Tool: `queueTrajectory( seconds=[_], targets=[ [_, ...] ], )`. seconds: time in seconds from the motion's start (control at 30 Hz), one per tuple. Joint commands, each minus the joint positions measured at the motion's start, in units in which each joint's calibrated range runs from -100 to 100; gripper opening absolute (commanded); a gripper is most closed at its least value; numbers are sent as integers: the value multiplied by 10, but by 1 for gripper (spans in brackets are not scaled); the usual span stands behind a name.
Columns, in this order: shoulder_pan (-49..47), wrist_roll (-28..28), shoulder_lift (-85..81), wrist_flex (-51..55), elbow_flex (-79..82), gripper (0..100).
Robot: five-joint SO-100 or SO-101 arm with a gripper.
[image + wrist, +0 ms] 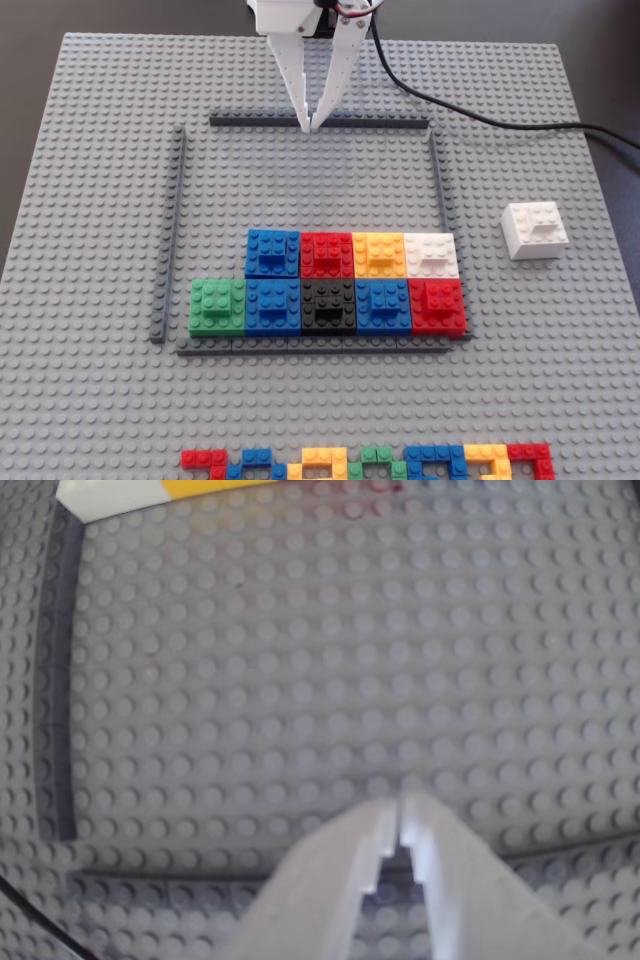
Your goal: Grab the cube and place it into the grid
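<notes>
A loose white cube (533, 230) sits on the grey baseplate (100, 150), to the right of and outside the dark grey frame (438, 180). Inside the frame, the grid holds two rows of coloured cubes (330, 280): blue, red, orange, white above; green, blue, black, blue, red below. My white gripper (310, 128) is shut and empty, its tips over the frame's far bar (380, 122). In the wrist view the shut tips (400, 805) hover above bare studs, with white and orange cube edges (160, 492) at the top.
A row of mixed coloured bricks (370, 465) lies along the near edge of the baseplate. A black cable (480, 115) runs from the arm off to the right across the plate's far corner.
</notes>
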Motion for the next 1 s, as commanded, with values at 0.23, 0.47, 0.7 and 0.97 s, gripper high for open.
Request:
queueTrajectory(
  seconds=[0.23, 0.47, 0.7, 0.97],
  targets=[
    [-48, 5, -20, -63, 6, 0],
    [-49, 6, -20, -64, 6, 0],
    [-68, 3, -20, -66, -6, 0],
    [-91, 3, 6, -32, -94, 0]
  ],
)
